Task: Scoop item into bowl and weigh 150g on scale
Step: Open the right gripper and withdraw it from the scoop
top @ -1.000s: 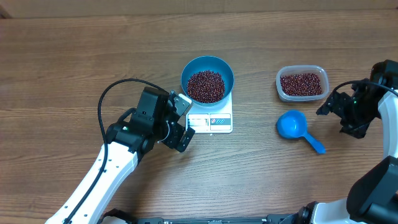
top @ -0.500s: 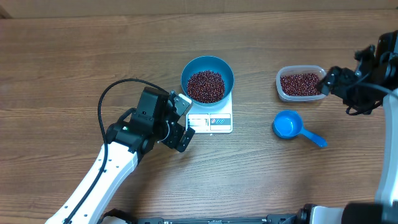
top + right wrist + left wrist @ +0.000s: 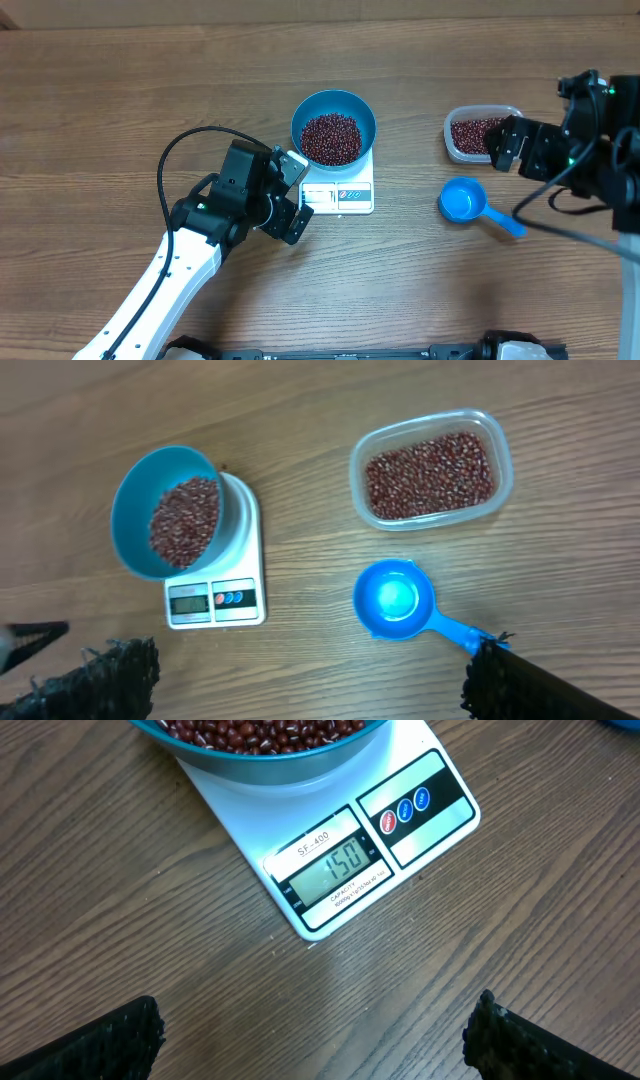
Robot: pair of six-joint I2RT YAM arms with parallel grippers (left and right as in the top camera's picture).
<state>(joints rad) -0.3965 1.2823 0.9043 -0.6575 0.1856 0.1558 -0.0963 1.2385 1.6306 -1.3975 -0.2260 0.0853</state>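
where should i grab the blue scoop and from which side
By its handle, straight down from above, pinching across its narrow width. The scoop lies flat, cup open upward, with the slim handle sticking out free; the round cup looks too wide to pinch.

Blue bowl (image 3: 133, 500) of beans (image 3: 185, 520) sits on white scale (image 3: 246, 535), left of frame. Clear tub (image 3: 357, 472) of beans upper right. Empty blue scoop (image 3: 395, 600) lower centre-right. Right gripper (image 3: 308, 658) spread wide, fingers (image 3: 110, 680) in bottom corners.
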